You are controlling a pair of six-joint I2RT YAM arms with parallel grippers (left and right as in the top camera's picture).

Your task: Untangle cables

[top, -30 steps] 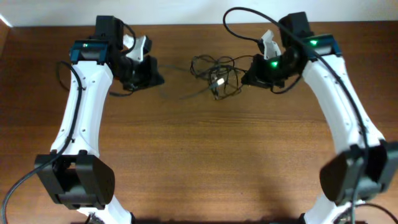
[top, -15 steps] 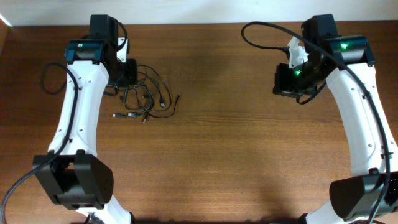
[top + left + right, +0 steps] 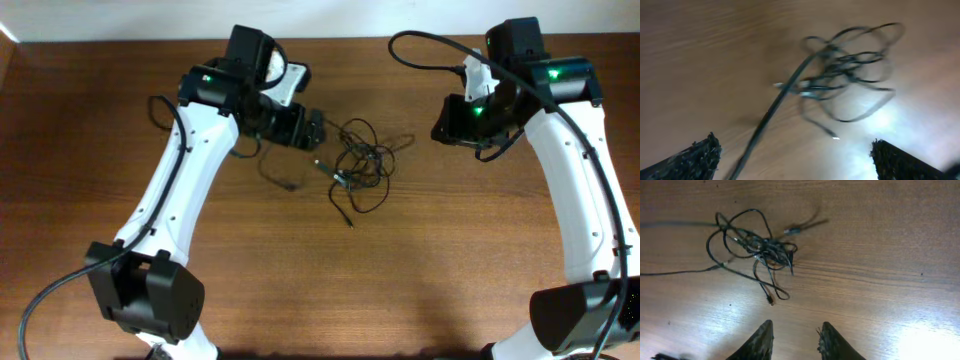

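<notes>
**Cables loose on the surface, both jaws pinching nothing**

The cables (image 3: 362, 160) lie in 1 loose tangle in the far half of the wooden surface (image 3: 400, 280), about midway between its side edges. The left gripper (image 3: 312, 130) sits just beside the tangle, jaws spread wide. 1 cord runs from the tangle into the gap between them, unclamped. The right gripper (image 3: 447, 122) stands apart toward the right edge, jaws partly spread.

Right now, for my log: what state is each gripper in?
Left gripper: wide open, holding nothing.
Right gripper: slightly open, empty, short of the cables.
</notes>
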